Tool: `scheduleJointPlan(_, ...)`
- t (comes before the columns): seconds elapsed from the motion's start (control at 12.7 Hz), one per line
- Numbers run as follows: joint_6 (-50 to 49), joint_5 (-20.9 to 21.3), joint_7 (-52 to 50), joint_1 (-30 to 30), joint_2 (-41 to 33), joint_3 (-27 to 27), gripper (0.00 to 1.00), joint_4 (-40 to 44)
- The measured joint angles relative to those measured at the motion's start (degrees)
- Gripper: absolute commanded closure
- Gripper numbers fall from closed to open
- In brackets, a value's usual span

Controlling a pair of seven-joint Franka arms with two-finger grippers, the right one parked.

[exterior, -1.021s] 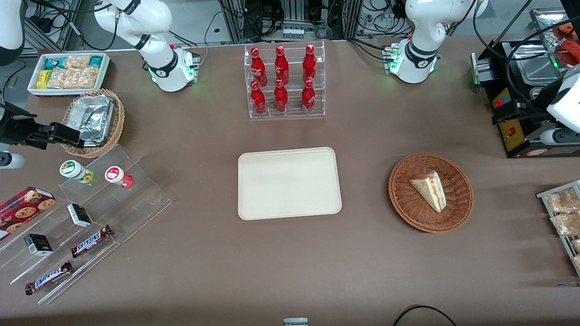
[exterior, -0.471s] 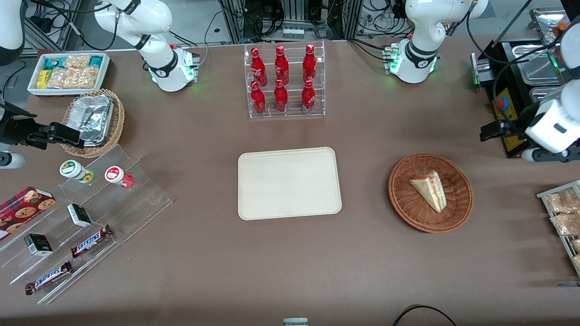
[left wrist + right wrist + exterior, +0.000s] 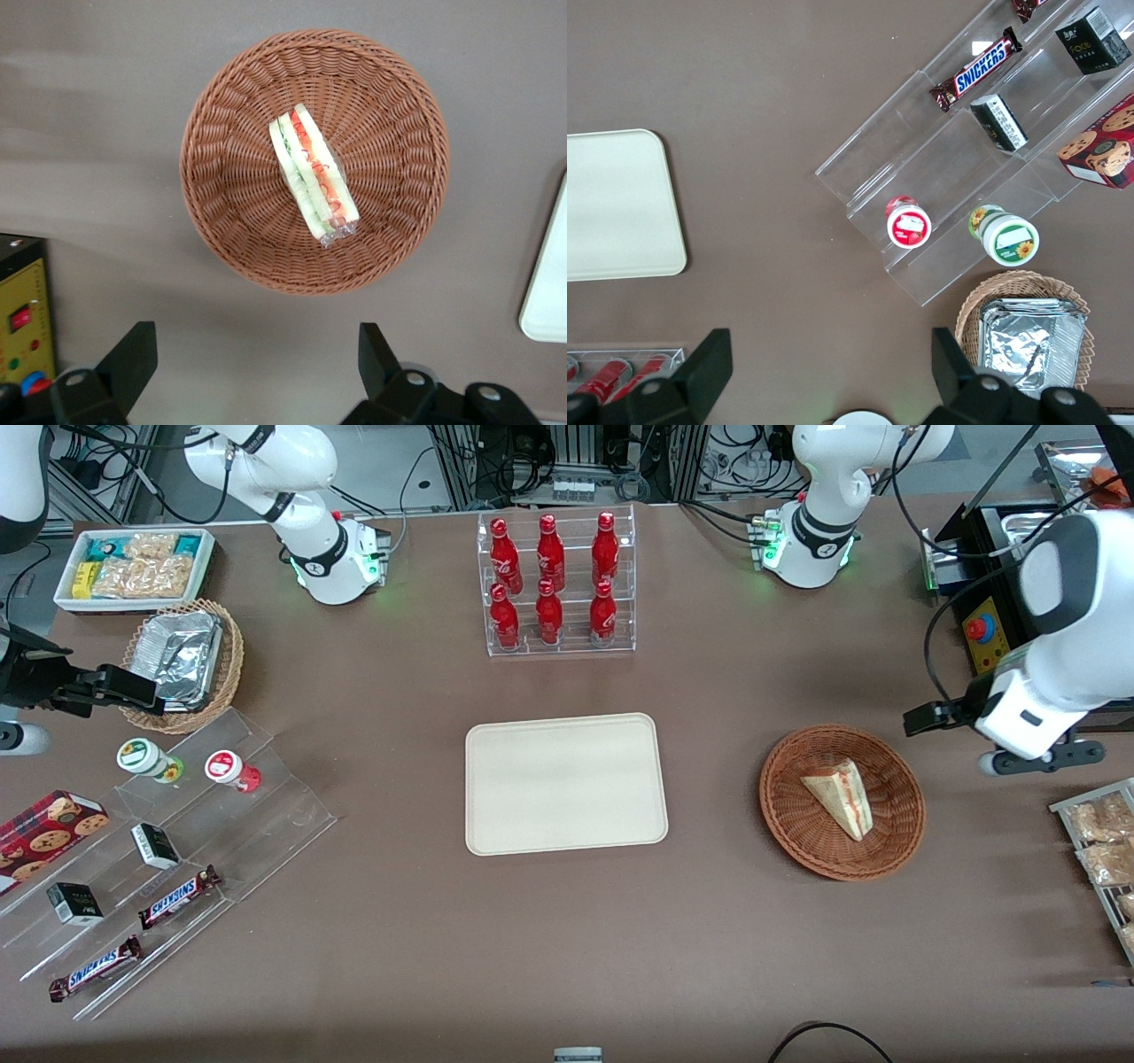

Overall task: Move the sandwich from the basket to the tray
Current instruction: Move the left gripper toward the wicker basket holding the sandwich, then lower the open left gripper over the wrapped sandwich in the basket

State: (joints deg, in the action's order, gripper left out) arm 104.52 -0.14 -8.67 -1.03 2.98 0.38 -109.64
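Since a second ago our left arm has swung in from the working arm's end of the table, and its end effector now hovers near the basket's two o'clock rim in the front view, fingers spread wide and holding nothing. We see the sandwich lying in the basket's middle, untouched. Well apart, toward nine o'clock, the tray waits bare. We judge the reach is under way. To do it well, we should centre over the wedge, turn the fingers to span its flat bread faces, descend gently and close softly.
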Motion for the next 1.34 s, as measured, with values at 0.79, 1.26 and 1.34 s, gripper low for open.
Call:
scheduleJointPlan(0.79,17.71,-1.72,-14.52,-0.59,1.44,-0.66,0.0,-12.12)
scheduleJointPlan(1.26,26.61,-2.53,-24.24,-3.36,6.97,-0.81,0.0,-12.83)
scheduleJointPlan(1.34,27.39,-2.59,-24.56,-3.67,7.42,-0.84,0.0,-13.11)
